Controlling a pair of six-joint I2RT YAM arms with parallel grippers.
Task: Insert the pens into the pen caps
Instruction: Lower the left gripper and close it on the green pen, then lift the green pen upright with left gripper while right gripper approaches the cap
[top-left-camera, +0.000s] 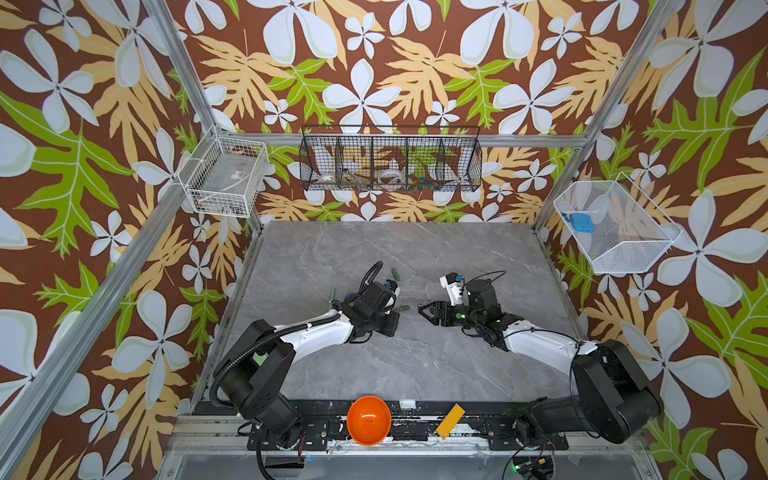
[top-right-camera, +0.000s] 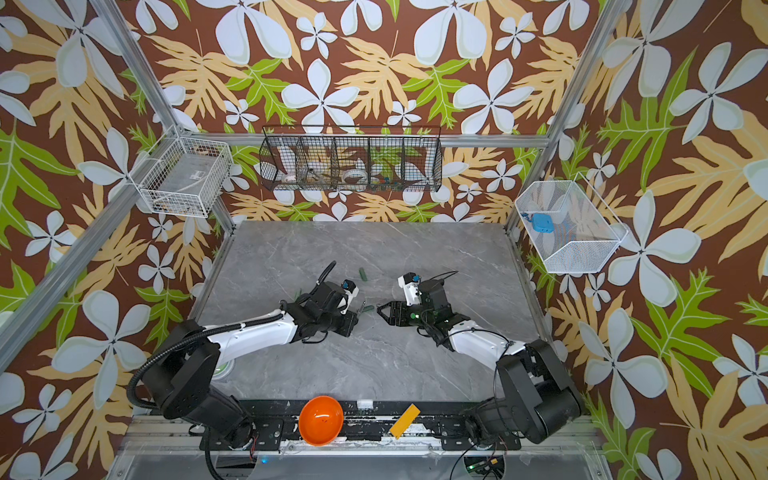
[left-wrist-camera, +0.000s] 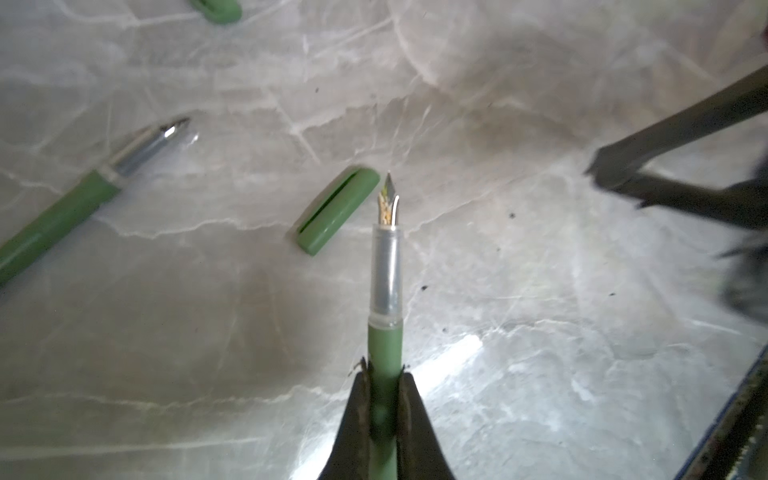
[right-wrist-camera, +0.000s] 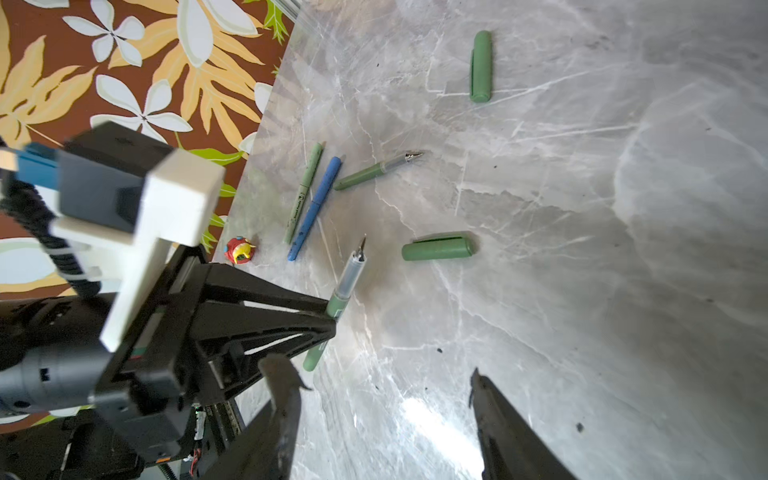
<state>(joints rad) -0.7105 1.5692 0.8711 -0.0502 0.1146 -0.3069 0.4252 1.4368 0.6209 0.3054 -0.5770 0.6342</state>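
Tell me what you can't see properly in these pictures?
The held pen: back end runs off the edge between the fingers of the left claw, left wrist view.
The second pen: cut off by that view's edge.
The far cap: cut off by that view's edge too.
The right claw: blurred in that view.
Print on the pale pen: too small to read, right wrist view.
Contents of the black basket: too small behind mesh, both top views.
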